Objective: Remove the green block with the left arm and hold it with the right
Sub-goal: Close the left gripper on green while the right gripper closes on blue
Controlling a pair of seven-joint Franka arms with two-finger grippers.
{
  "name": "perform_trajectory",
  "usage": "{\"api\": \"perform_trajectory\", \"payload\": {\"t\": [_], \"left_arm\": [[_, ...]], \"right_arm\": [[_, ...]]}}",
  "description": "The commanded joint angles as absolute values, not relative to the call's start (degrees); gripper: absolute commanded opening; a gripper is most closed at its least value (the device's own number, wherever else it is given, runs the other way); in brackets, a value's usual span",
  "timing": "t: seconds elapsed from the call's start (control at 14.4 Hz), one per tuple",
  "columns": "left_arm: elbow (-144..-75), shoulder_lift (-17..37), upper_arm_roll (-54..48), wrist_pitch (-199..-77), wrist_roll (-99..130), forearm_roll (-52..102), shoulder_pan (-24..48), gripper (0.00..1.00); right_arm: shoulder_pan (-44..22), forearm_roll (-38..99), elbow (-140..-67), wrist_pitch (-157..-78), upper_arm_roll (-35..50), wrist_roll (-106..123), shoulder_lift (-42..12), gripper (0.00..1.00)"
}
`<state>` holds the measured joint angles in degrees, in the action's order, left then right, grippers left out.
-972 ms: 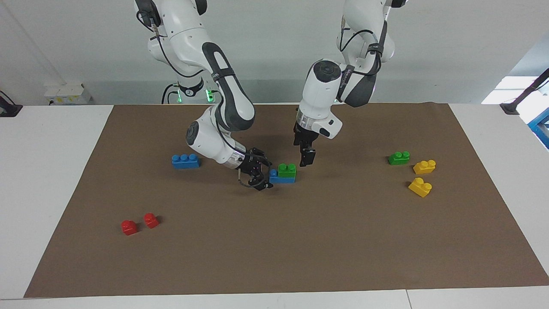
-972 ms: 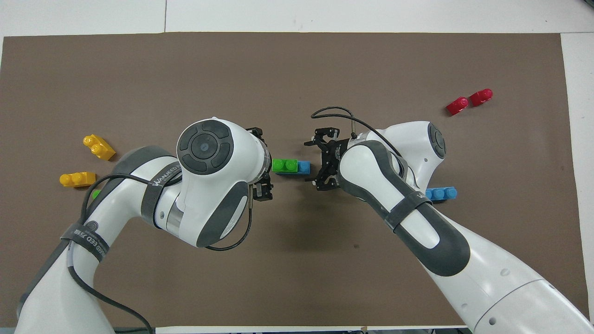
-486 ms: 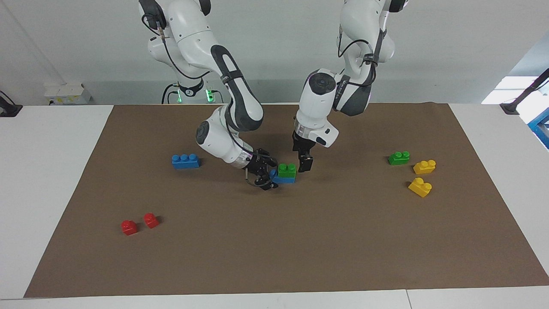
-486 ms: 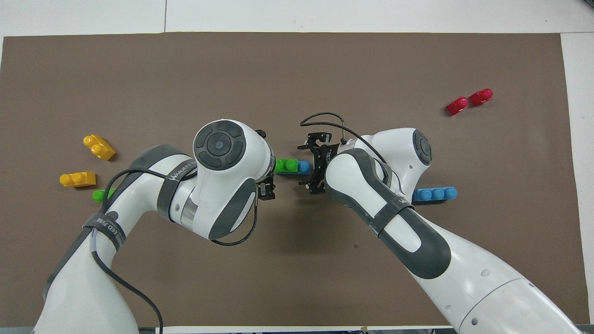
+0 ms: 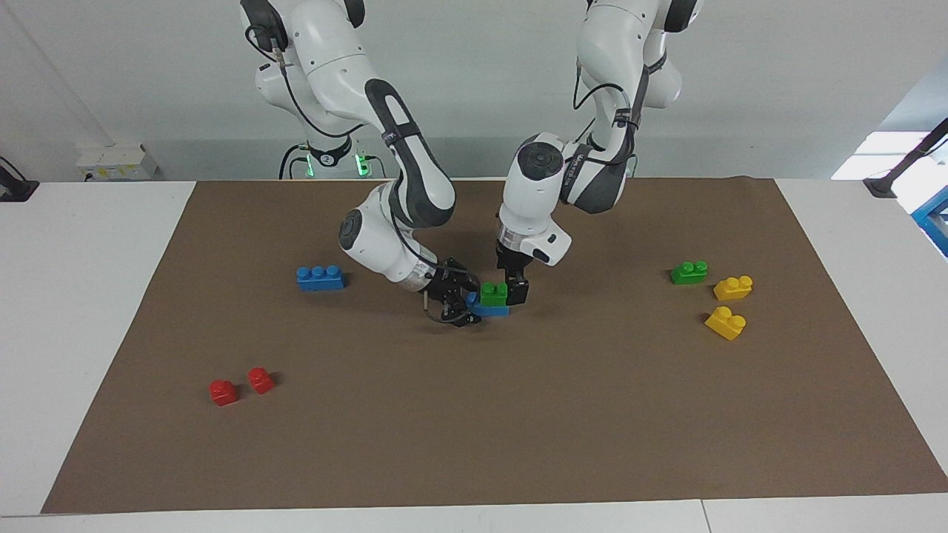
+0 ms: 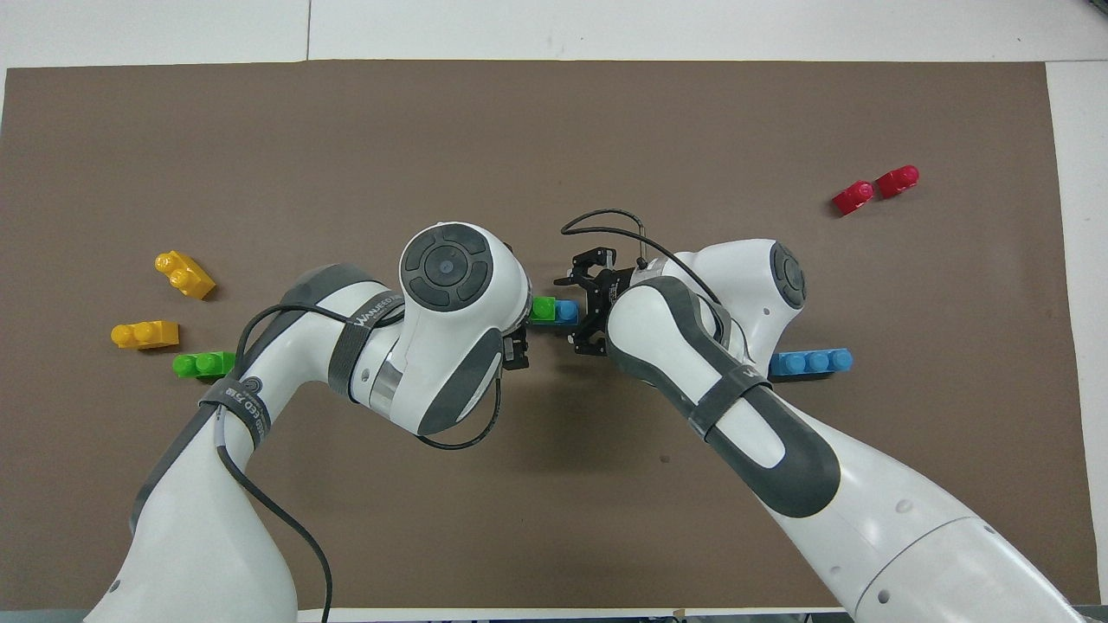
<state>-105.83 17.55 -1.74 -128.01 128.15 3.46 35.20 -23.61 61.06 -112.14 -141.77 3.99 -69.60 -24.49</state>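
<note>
I see my left hand (image 5: 512, 290) low at the green block (image 5: 494, 293), fingers apart. The block sits on a blue brick (image 5: 489, 309) mid-surface, and my right hand (image 5: 458, 300) is at the brick's other end; I cannot tell its grip.

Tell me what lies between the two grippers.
Between the left gripper and right gripper: the green block stacked on a blue brick, nothing else; the facing view shows it.

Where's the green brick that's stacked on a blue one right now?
The small green two-stud plastic brick sits on the blue plastic brick mid-mat, between the right pincer and left pincer.
</note>
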Motion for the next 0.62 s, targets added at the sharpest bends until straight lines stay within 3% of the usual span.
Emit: {"api": "perform_trajectory", "payload": {"t": [0.0,0.21,0.56], "left_arm": [[-104.6,19.2,-1.0,-129.5,129.9,1.8,36.6,1.00],[-104.6,19.4,-1.0,-129.6,130.6,1.8,36.7,1.00],[-104.9,20.1,-1.0,-131.0,132.3,1.8,37.5,1.00]], "right_arm": [[-23.3,64.5,-112.1,-142.7,4.2,-69.0,-24.6,0.35],[-23.4,64.5,-112.0,-142.8,4.2,-69.0,-24.6,0.00],[-23.5,64.5,-112.1,-142.9,4.1,-68.8,-24.6,0.00]]}}
